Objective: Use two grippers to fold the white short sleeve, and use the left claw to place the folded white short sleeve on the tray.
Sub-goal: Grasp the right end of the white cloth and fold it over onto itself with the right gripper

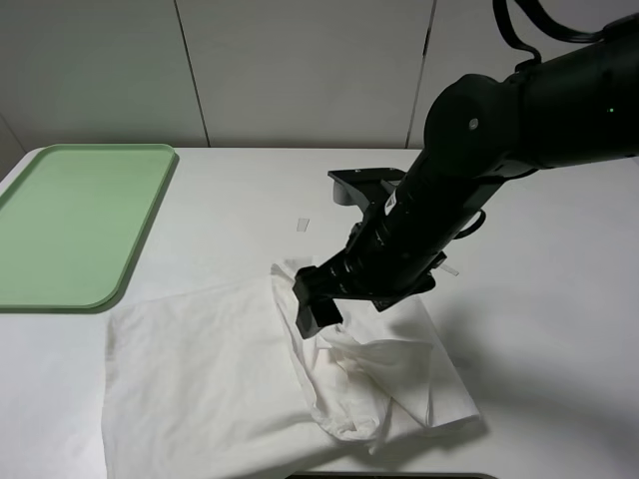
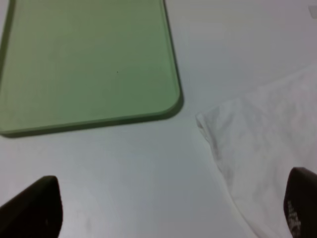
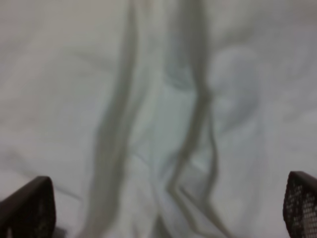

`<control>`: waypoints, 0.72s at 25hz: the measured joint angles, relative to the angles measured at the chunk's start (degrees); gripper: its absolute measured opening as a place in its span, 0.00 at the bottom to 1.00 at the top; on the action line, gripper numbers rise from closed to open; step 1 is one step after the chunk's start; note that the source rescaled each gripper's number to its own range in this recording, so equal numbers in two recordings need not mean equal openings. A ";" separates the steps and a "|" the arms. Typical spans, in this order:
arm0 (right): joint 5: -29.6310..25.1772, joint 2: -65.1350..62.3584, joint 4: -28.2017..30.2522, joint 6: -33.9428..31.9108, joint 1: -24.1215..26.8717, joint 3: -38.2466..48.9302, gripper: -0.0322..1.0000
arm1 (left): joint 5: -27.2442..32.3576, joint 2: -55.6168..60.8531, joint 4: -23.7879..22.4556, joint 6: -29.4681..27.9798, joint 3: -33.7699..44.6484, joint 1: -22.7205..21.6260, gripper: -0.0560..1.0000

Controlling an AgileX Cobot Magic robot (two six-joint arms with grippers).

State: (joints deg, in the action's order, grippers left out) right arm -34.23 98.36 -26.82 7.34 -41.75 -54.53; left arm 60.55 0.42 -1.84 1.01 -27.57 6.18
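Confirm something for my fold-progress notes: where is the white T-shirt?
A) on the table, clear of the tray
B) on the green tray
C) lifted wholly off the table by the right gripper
A: the white T-shirt lies rumpled on the table, its edge apart from the light green tray.

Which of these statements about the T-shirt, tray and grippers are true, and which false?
1. The large plain white thin-fabric T-shirt lies on the flat light green plastic tray. False: it lies on the white table, beside the tray.
2. The black right gripper hangs over the T-shirt, jaws open. True.
3. The black left gripper grips the T-shirt's corner. False: it is open and holds nothing.
4. The T-shirt is bunched and wrinkled beneath the right gripper. True.
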 joint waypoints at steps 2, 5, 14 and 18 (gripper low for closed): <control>-1.76 0.00 2.66 -1.07 0.52 0.00 1.00 | 0.00 0.00 0.00 0.00 0.00 0.00 0.89; -7.36 0.24 6.56 -4.53 2.83 0.00 1.00 | 0.00 0.00 0.00 0.00 0.00 0.00 0.89; -6.62 2.57 5.38 -3.93 6.24 6.15 1.00 | 0.00 0.00 0.00 0.00 0.00 0.00 0.89; -6.62 2.57 -0.92 -2.68 4.51 6.63 1.00 | 0.00 0.00 0.00 0.00 0.00 0.00 0.89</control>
State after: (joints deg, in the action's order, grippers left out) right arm -40.85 100.93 -27.73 4.66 -37.24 -47.90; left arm 60.55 0.42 -1.84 1.01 -27.57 6.18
